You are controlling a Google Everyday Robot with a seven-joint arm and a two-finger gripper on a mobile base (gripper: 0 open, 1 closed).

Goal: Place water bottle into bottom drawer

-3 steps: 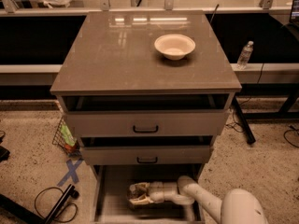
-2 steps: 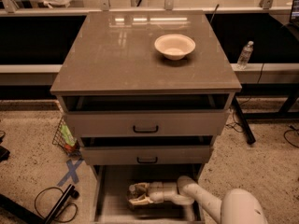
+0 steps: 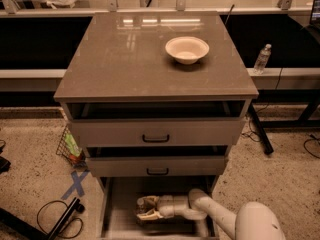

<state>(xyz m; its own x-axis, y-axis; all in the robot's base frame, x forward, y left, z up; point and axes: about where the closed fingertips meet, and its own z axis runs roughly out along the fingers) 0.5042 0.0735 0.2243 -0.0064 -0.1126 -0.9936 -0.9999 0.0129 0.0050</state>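
Observation:
The bottom drawer [image 3: 119, 218] is pulled out at the foot of the grey-brown cabinet. My arm reaches into it from the lower right. My gripper [image 3: 148, 207] is low inside the drawer, left of its middle, pointing left. It is opening around the water bottle [image 3: 141, 203], which lies on its side between the fingers, close to the drawer floor. Only the bottle's pale end shows; the rest is hidden by the gripper.
The two upper drawers [image 3: 156, 133] with black handles stand slightly open above my arm. A cream bowl [image 3: 187, 49] sits on the cabinet top. A small clear bottle [image 3: 261, 59] stands on the ledge at right. A wire basket [image 3: 70, 148], blue tape cross and cables lie at left.

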